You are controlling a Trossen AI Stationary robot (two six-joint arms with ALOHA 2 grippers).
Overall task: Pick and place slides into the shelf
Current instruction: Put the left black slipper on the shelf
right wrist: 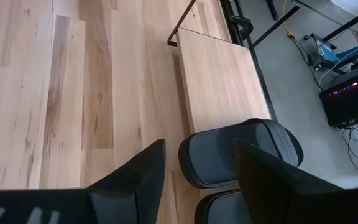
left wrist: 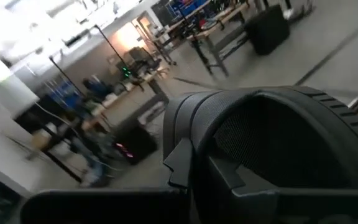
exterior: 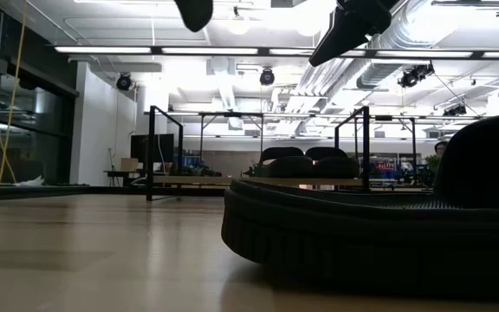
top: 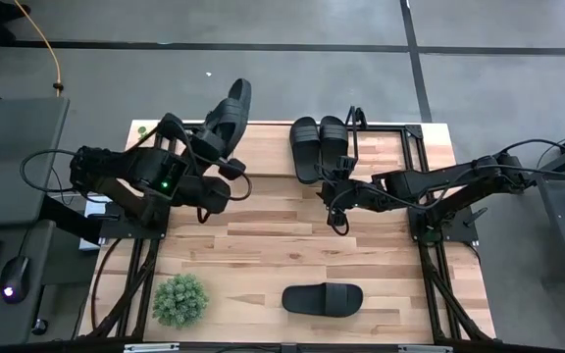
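Black slide (left wrist: 272, 143) fills view, ribbed strap arching; blurred room behind.

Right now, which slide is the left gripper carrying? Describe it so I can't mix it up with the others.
Start at the shelf along the table's far edge. Two slides sit side by side on its board, and a third lies flat near the table's front. The carried slide is the one up in the air over the shelf's left end, tilted, clamped by the left gripper.

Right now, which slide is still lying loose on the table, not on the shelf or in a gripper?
The slide at the table's near edge, beside the plant. Two sit on the shelf; the left gripper holds the fourth.
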